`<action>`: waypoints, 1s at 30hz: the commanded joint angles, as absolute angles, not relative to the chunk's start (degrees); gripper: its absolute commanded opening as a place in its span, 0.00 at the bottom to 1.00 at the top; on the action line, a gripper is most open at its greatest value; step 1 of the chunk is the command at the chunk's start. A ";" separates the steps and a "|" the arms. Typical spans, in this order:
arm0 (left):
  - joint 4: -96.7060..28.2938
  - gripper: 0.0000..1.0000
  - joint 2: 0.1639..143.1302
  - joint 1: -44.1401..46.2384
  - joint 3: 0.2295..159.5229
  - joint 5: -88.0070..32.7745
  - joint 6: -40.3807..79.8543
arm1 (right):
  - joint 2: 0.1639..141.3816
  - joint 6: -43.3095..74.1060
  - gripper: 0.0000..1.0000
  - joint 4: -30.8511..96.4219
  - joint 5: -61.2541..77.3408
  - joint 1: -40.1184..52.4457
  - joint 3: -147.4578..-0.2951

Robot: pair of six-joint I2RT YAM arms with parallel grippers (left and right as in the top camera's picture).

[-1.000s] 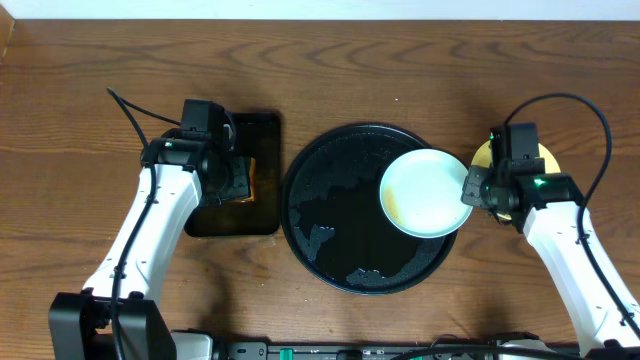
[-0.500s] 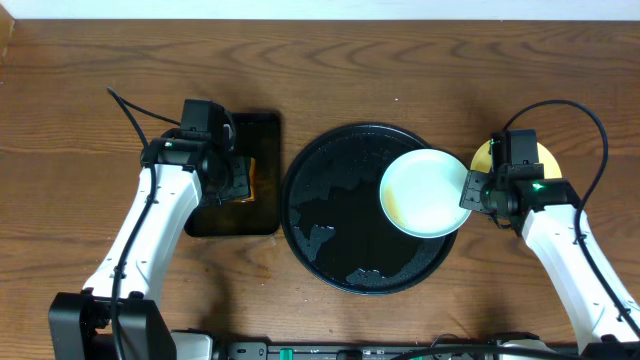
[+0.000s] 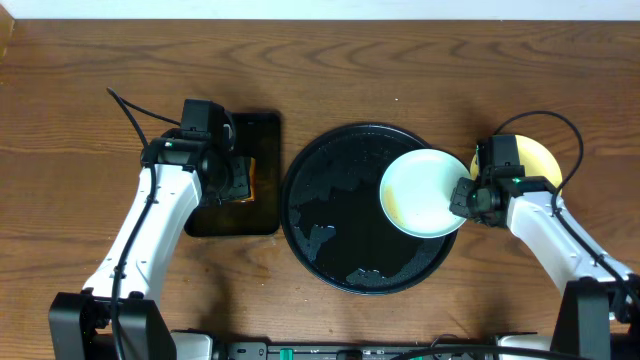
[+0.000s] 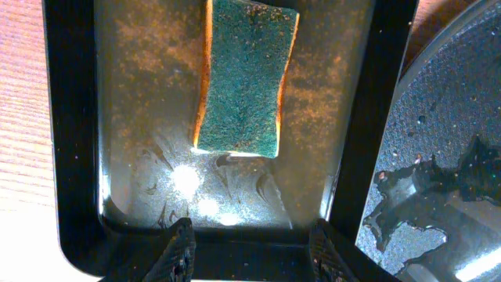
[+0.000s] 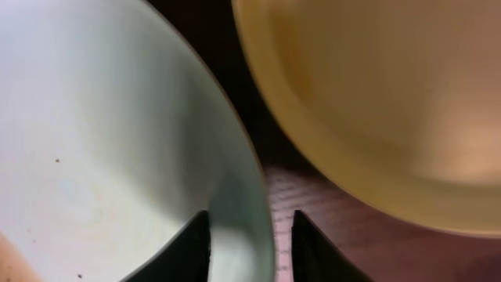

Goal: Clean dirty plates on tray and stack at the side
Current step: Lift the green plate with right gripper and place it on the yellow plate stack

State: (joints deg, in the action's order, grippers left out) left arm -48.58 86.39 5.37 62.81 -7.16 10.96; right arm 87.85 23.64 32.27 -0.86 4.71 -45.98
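From the overhead view, the pale mint plate (image 3: 425, 193) lies on the right part of the round black tray (image 3: 330, 215), its edge going a little over the tray rim, and the right gripper (image 3: 462, 195) is at that outer edge. The yellow plate (image 3: 538, 156) rests on the bare table (image 3: 400, 60) just behind the right arm, off the tray; a third plate I cannot find. The left gripper (image 3: 237, 182) hangs over the small rectangular tray (image 3: 265, 135), well apart from the plates. The left wrist view adds what the overhead hides: its two fingers are spread and hold nothing, the green sponge (image 4: 246, 78) lies free in the wet rectangular tray below, and water is pooled on the round tray beside it. The right wrist view shows the grasp closely: one finger is over the inside of the mint plate and the other outside, with the thin rim between them and a strip of table visible next to the outer finger, so I judge the jaws as apart, not yet pinching. It shows also small dark specks in the plate. I judge the plate to be light, stiff plastic, probably wet and slippery; the thin rim is the place to take it, and a grip at one edge may let it tilt or slip.
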 commanded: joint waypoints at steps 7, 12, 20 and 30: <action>-48.62 0.49 86.46 5.23 62.67 -7.07 11.73 | 88.49 24.82 0.01 31.46 1.15 4.03 -45.69; -48.60 0.49 86.46 5.23 62.67 -7.07 11.73 | 87.39 22.35 0.01 29.87 1.17 4.05 -45.74; -48.58 0.49 86.46 5.23 62.67 -7.07 11.73 | 75.66 10.50 0.01 26.00 0.43 5.37 -45.84; -48.58 0.49 86.46 5.23 62.67 -7.07 11.73 | 70.30 1.91 0.01 25.02 -12.62 13.93 -45.84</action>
State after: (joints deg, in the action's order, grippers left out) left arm -48.58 86.39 5.37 62.81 -7.18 10.96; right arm 71.37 6.07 25.45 -6.09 10.76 -45.89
